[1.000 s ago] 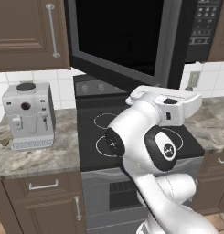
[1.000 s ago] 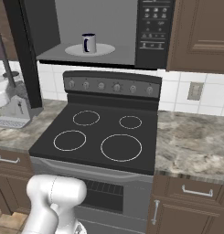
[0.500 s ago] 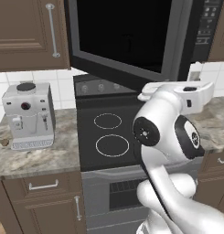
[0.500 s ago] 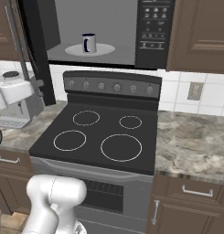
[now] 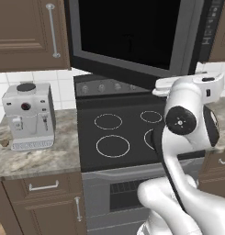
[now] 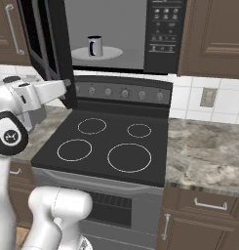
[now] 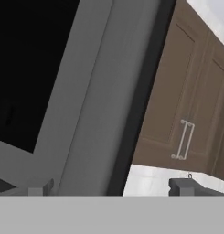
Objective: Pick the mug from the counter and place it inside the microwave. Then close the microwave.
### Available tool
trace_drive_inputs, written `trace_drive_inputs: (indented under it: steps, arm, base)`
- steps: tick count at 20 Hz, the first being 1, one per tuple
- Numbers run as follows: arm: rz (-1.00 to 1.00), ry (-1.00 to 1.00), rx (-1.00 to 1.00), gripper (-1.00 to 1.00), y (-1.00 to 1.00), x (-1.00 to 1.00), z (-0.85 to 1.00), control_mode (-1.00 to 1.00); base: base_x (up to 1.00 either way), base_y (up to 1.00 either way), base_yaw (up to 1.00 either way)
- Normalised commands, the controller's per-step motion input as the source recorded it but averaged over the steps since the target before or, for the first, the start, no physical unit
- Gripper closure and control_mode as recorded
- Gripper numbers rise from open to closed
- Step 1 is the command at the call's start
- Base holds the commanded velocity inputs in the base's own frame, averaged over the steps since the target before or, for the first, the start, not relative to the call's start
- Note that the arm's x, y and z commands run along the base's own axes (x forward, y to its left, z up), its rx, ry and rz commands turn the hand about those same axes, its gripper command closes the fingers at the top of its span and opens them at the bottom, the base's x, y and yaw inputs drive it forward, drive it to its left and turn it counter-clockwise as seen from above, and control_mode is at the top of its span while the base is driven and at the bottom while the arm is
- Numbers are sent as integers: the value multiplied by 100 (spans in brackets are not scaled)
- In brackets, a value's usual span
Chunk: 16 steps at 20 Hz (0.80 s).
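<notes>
One mug [image 6: 94, 46] sits inside the microwave [image 6: 111, 34]; jaws wide open, seemingly empty, beside its open door [image 7: 86, 91].

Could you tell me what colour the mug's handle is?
Dark navy blue; the mug shows best in the right base view.

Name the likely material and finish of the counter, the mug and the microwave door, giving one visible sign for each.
The counter: probably polished granite or similar stone, judging by its speckled grey-brown mottling. The mug: looks like glazed ceramic or enamel, with a dark blue rim and handle on a pale body; too small to be sure. The microwave door: seemingly dark glass in a grey frame, its panel smooth and near-black.
</notes>
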Motion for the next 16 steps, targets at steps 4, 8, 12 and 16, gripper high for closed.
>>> trace_drive_inputs:
  steps: [4,8,12,16]
  arm:
    - [13,0,0,-100,-31,44,0,-100]
    - [13,0,0,-100,-25,39,0,-100]
    - [11,0,0,-100,-18,34,3,-100]
    - [9,2,0,-100,-13,32,4,-100]
  base:
    - [0,0,0]
    - [0,0,0]
    - [0,0,0]
    - [0,0,0]
